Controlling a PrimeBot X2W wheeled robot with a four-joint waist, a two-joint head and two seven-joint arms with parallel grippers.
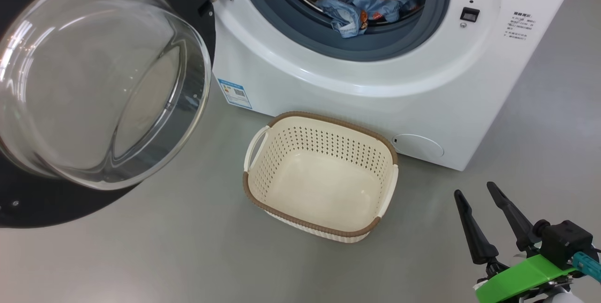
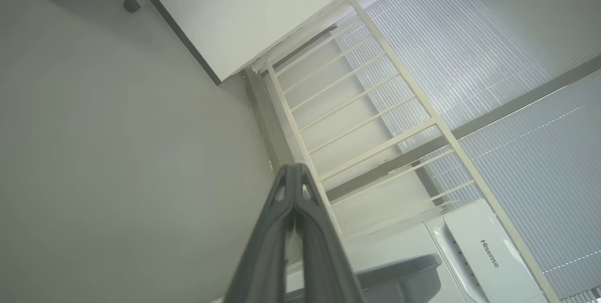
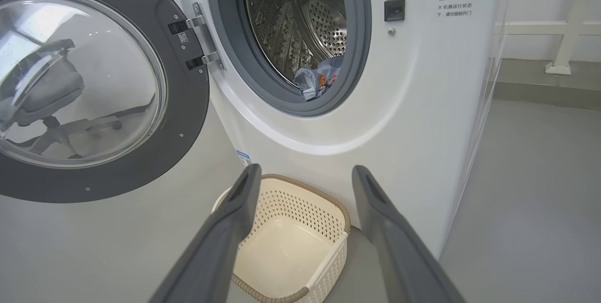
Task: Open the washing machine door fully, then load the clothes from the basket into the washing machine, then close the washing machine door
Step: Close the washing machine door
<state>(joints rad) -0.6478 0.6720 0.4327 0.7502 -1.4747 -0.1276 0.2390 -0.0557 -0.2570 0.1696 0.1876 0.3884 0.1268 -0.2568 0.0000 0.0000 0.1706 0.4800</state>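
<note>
Loading looks finished: the clothes lie inside the washer, bunched at the front of the drum just behind the grey gasket, and the basket stands empty on the floor just in front of the machine. What remains, as I judge it, is closing the door, which hangs swung wide on its hinge at the left of the opening. The right gripper hovers at near right with its fingers spread and nothing between them, well apart from the door. The left gripper is closed on nothing and points away at a white railing. Next, an arm must reach the door's free edge and push it right until it latches, with no cloth caught in the gasket.
</note>
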